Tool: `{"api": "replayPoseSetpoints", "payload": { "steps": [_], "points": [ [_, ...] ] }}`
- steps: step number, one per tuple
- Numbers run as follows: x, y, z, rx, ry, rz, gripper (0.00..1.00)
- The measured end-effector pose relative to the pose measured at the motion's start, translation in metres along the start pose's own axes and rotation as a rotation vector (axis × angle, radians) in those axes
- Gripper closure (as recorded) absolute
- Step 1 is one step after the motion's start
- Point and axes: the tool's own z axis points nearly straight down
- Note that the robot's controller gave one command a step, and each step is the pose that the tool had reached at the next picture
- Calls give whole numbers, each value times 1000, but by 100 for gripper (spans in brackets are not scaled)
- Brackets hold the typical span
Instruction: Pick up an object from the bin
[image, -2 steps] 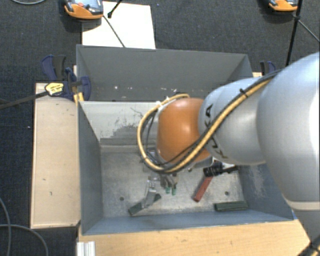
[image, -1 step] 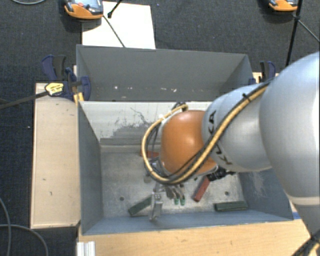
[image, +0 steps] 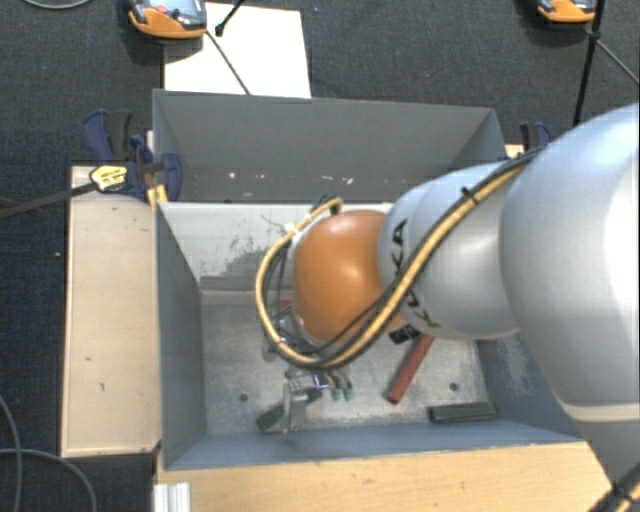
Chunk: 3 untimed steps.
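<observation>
Grey bin (image: 180, 330) — one red stick (image: 410, 368), one dark bar (image: 462, 411); claw (image: 285, 410) spread unclear.

Partial black letters (image: 399, 240) — partly legible — on arm (image: 480, 270).

This looks like a robotics lab to me. My grey metal bin (image: 180, 330) sits on a pale wooden surface rather than on household furniture. A black cable (image: 40, 202) trails across the floor beside the bin's left edge. A thin stand pole (image: 589, 70) rises beyond its far right corner. My bulky silver arm (image: 570, 250) wears a looped yellow-and-black hose (image: 262, 285).
</observation>
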Motion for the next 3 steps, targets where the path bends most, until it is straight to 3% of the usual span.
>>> {"api": "replayPoseSetpoints", "payload": {
  "steps": [1, 2, 3],
  "points": [
    [10, 3, 36, -1, 2, -164, 100],
    [10, 3, 36, -1, 2, -162, 100],
    [10, 9, -89, -1, 0, -173, 100]
  ]
}}
